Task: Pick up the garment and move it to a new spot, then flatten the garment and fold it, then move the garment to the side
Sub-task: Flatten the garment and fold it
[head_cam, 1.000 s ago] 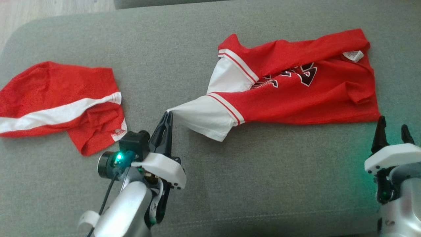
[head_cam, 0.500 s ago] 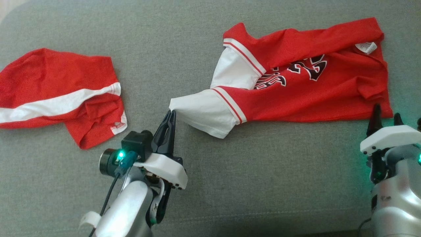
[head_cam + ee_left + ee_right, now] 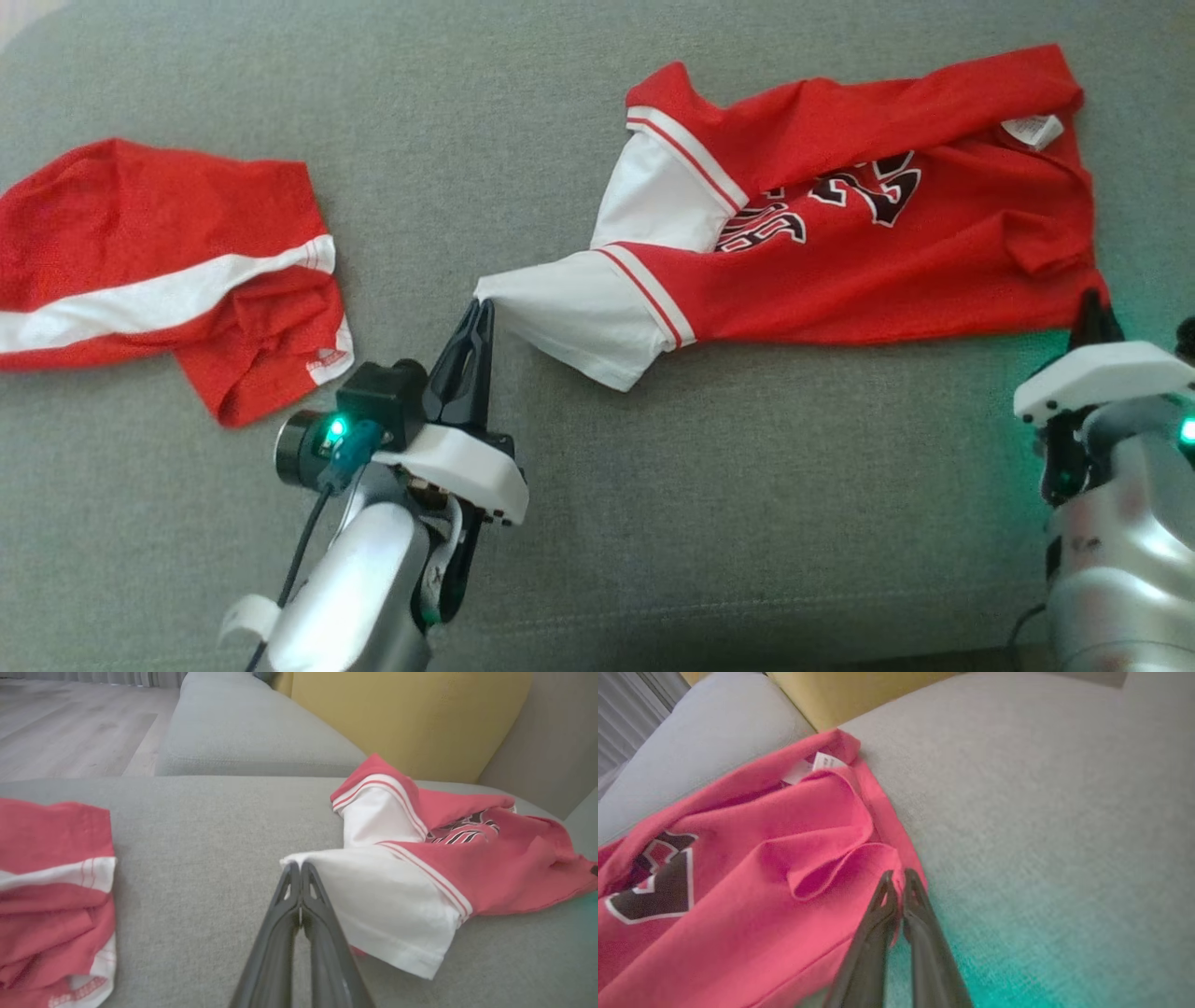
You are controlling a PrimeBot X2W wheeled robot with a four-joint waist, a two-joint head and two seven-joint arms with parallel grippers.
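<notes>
On the grey sofa cushion (image 3: 747, 485), right of a pair of red shorts (image 3: 140, 243), the red jersey (image 3: 887, 261) lies rumpled. Its white sleeves point left, black lettering is half hidden in a fold, and a care label sits at the far right corner. The left gripper (image 3: 480, 310) is pinched tight on the nearer sleeve's tip, drawing it to a point. The right gripper (image 3: 1088, 303) is closed narrowly on the jersey's near right hem corner.

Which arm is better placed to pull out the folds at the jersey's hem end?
Right. The right gripper is shut on the jersey at its hem corner, beside the folds. The left gripper pinches the tip of the nearer white sleeve, at the other end.
</notes>
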